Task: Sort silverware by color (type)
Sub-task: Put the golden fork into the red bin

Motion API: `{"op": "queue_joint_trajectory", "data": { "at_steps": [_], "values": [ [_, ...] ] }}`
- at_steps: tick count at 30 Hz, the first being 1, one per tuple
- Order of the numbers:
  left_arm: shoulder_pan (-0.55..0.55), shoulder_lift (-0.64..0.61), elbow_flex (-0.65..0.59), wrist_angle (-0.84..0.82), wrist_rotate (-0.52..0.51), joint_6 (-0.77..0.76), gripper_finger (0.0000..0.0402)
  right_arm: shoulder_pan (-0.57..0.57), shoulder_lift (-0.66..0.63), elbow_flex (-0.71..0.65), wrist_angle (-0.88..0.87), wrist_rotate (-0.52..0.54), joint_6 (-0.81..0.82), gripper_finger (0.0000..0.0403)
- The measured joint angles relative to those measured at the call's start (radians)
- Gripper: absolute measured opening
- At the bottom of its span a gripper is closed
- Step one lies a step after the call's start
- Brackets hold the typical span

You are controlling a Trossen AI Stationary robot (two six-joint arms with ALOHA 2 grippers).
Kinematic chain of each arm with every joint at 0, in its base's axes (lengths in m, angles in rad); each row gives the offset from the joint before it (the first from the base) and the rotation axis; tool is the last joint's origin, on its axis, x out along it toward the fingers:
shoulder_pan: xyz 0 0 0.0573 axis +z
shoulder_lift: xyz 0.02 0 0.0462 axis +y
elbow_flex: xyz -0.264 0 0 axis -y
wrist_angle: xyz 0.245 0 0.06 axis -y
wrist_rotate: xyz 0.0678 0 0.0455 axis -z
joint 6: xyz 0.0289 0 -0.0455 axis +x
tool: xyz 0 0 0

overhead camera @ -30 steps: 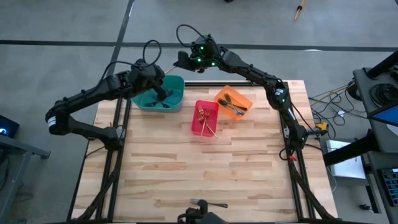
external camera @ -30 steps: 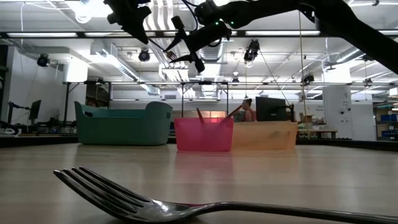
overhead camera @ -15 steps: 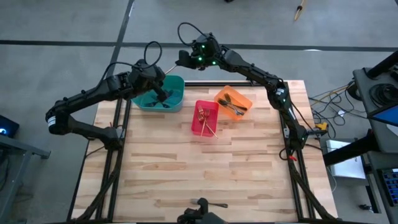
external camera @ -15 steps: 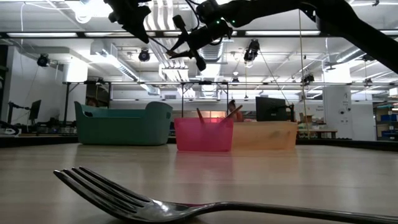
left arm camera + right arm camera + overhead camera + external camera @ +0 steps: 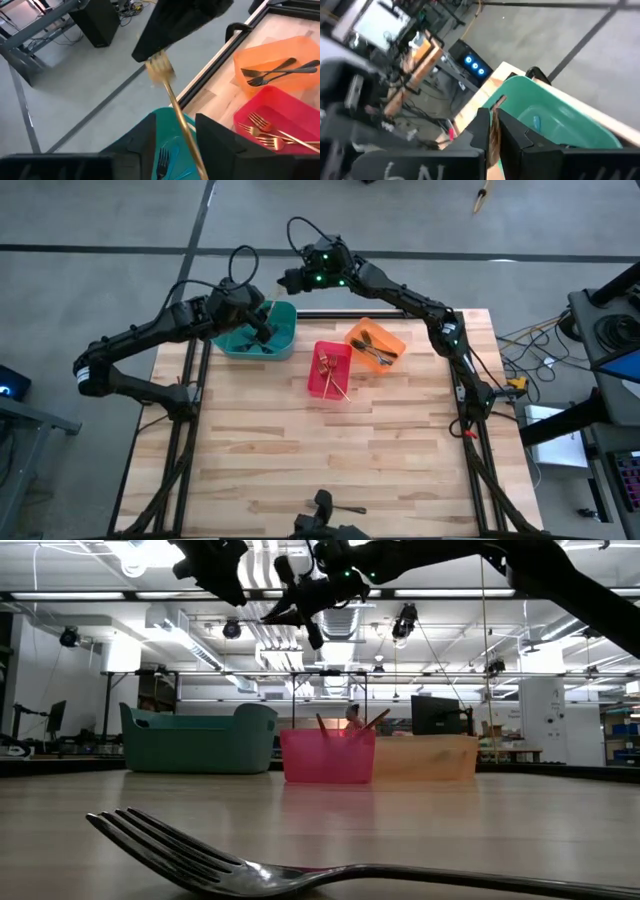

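While the high view looks down: the left arm reaches from the left edge, elbow bent, and the left gripper (image 5: 262, 326) hangs over the teal bin (image 5: 289, 332); the right arm stretches from the right edge across the far rim, and the right gripper (image 5: 286, 280) is just beyond that bin.
High view, bins: the red bin (image 5: 314, 376) and the orange bin (image 5: 396, 336) stand in a row beside the teal one; a silver fork (image 5: 349, 508) lies alone at the near edge.
Low view, arms: both grippers are raised well above the bins, close together; the silver fork lies flat in the foreground.
Left wrist view, fingers: the left fingers (image 5: 145, 145) are spread, with the gold fork (image 5: 172, 100) running between them.
Left wrist view, fork: its tines meet the tip of the right gripper, above the teal bin.
Left wrist view, bins: gold forks (image 5: 265, 131) lie in the red bin, dark forks (image 5: 275, 73) in the orange bin, and one fork (image 5: 162, 160) in the teal bin.
Right wrist view, fingers: the right fingers are pressed nearly together, pinching the gold fork, with the teal bin beyond.
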Motion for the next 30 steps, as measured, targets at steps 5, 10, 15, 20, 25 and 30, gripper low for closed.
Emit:
{"op": "queue_joint_trajectory", "data": {
  "at_steps": [5, 10, 15, 20, 25, 30],
  "values": [
    [0.001, -0.035, 0.0, 0.004, 0.04, 0.001, 0.0149, -0.001, -0.044, 0.001, 0.012, -0.007, -0.141, 0.002],
    [0.001, -0.079, 0.0, 0.042, 0.049, 0.015, 0.0159, -0.002, -0.071, 0.002, 0.003, 0.0, -0.232, 0.0021],
    [0.002, -0.125, 0.0, 0.039, 0.048, 0.012, 0.0156, -0.003, -0.101, 0.001, -0.044, 0.0, -0.277, 0.0021],
    [0.0, -0.157, 0.0, -0.036, 0.053, -0.017, 0.0155, -0.004, -0.124, 0.001, -0.16, 0.001, -0.345, 0.0022],
    [0.0, -0.16, -0.006, -0.192, 0.202, -0.133, 0.0155, -0.004, -0.144, 0.001, -0.29, 0.001, -0.399, 0.0022],
    [-0.001, -0.153, -0.086, -0.292, 0.39, -0.257, 0.0155, -0.01, -0.153, 0.001, -0.368, 0.003, -0.471, 0.0022]
  ]
}}
